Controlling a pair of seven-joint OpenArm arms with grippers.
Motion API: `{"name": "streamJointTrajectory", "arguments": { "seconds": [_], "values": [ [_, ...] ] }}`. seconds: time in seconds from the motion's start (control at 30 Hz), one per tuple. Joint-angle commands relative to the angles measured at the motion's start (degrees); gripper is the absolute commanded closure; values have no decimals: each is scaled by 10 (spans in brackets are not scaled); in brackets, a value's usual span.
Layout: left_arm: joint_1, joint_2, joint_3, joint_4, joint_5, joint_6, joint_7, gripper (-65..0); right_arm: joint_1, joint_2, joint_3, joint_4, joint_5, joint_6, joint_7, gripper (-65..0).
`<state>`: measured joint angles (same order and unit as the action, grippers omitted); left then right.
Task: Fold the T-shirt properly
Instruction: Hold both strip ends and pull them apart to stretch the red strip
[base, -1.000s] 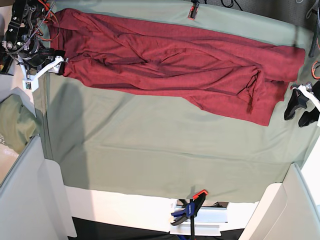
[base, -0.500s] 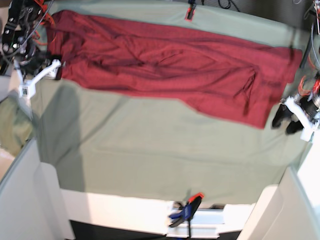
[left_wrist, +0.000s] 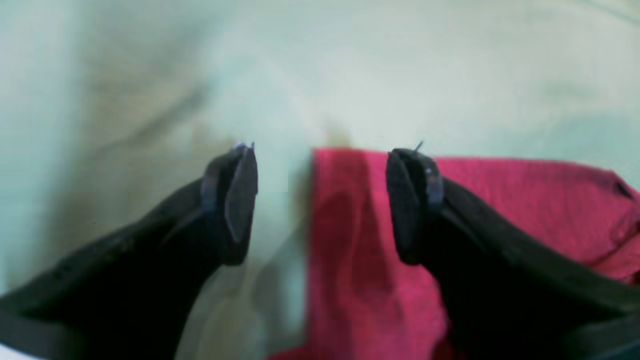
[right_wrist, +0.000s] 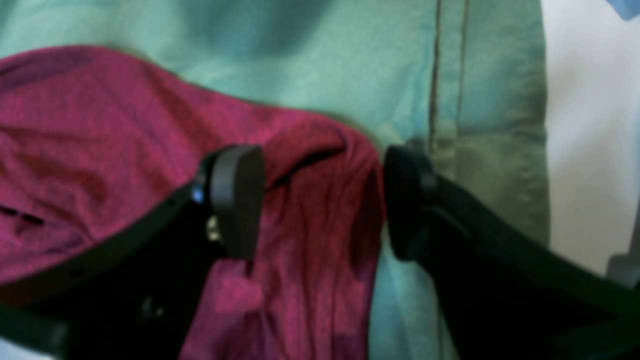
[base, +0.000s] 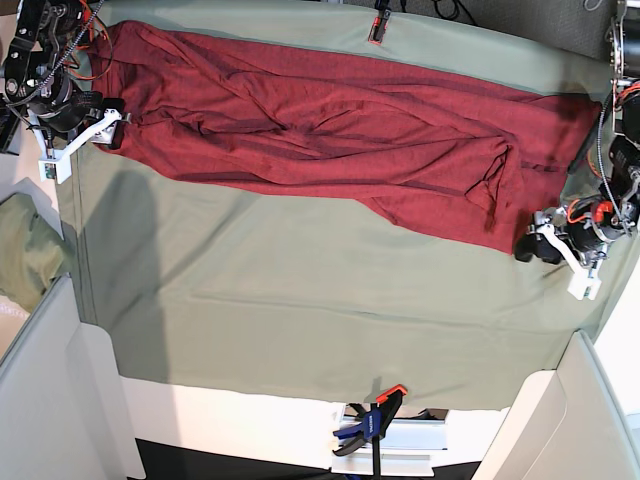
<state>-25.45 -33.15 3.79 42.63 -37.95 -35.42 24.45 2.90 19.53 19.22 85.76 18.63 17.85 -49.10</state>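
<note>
The dark red T-shirt (base: 330, 110) lies crumpled and stretched out along the far side of the table. My left gripper (base: 532, 246) is open at the shirt's near right corner. In the left wrist view the gripper (left_wrist: 320, 200) straddles the shirt's edge (left_wrist: 500, 210), with one finger (left_wrist: 410, 200) over the fabric and the other over bare cloth. My right gripper (base: 115, 122) is open at the shirt's left end. In the right wrist view the gripper (right_wrist: 320, 200) has a bunched fold of the shirt (right_wrist: 100, 150) between its open jaws.
A pale green table cloth (base: 300, 300) covers the table. Clamps hold it at the front edge (base: 375, 420) and the back edge (base: 380, 22). A bundled green cloth (base: 25, 250) lies off the left side. White panels (base: 60, 400) stand at both front corners.
My left gripper has moved inward and down to the shirt's near right corner. My right gripper stays at the shirt's left end, shifted slightly up.
</note>
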Motion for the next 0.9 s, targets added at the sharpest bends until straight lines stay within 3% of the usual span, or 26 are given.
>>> {"name": "streamJointTrajectory", "arguments": {
  "seconds": [0.0, 0.3, 0.47, 0.53, 0.6, 0.7, 0.8, 0.87],
  "values": [
    [-17, -11, -4, 7, -7, -8, -10, -438, 11, 9, 3, 9, 4, 2, 11, -373],
    [-10, 0, -3, 7, 44, 5, -10, -437, 11, 9, 3, 10, 5, 2, 11, -373],
    [-1, 3, -3, 7, 43, 4, -2, -437, 11, 9, 3, 10, 5, 2, 11, -373],
    [-1, 3, -3, 8, 41, -7, 12, -437, 11, 9, 3, 10, 5, 2, 11, -373],
    [-1, 5, -3, 9, 18, -40, 33, -436, 11, 9, 3, 10, 5, 2, 11, -373],
    [-1, 6, -3, 9, -7, -46, 41, -436, 11, 9, 3, 10, 5, 2, 12, -373],
    [-1, 6, -3, 9, -19, -46, 41, -387, 11, 9, 3, 10, 5, 2, 12, -373],
    [0, 6, -3, 9, -23, -46, 41, -292, 11, 9, 3, 10, 5, 2, 12, -373]
  ]
}}
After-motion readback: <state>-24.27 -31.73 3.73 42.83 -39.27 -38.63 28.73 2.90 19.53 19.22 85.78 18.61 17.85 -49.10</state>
